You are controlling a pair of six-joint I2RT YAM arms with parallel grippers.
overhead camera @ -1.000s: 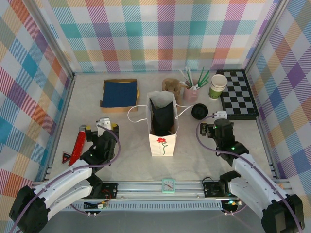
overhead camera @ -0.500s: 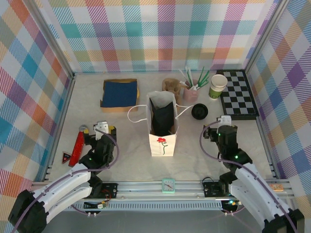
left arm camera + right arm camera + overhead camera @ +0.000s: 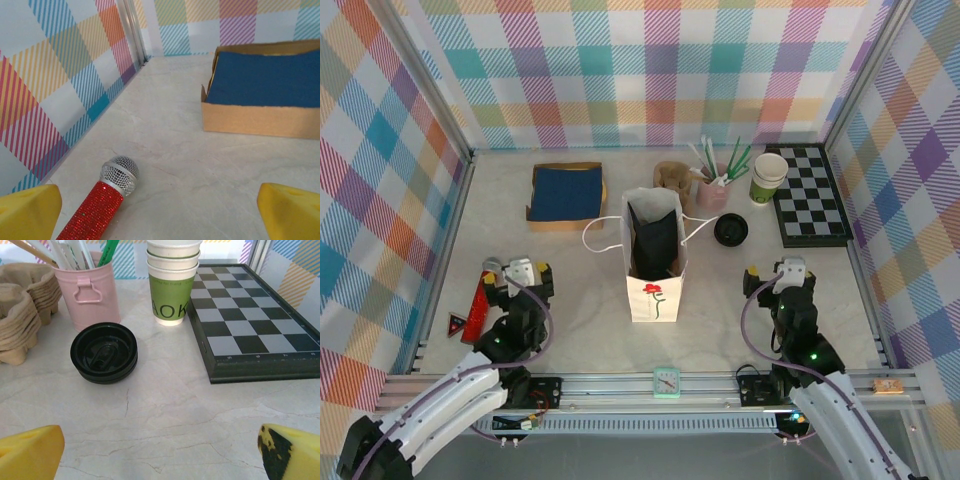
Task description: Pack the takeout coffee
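My left pincer (image 3: 517,270) and right pincer (image 3: 780,272) are both released, standing either side of the bag (image 3: 655,290) on the worktop (image 3: 580,300). And the coffee? I can't tell, the bag's dark inside hides its contents.

Here's the left arm (image 3: 440,400) and the right arm (image 3: 828,412): white shells, black joints, a lilac cable (image 3: 549,310) looping off each wrist. A green light (image 3: 810,357) glows on the right one. The left pincer (image 3: 160,215) wears plain yellow fingertips (image 3: 27,212). The right pincer (image 3: 160,450) does too, one pad (image 3: 292,452) smudged black along its inner edge.
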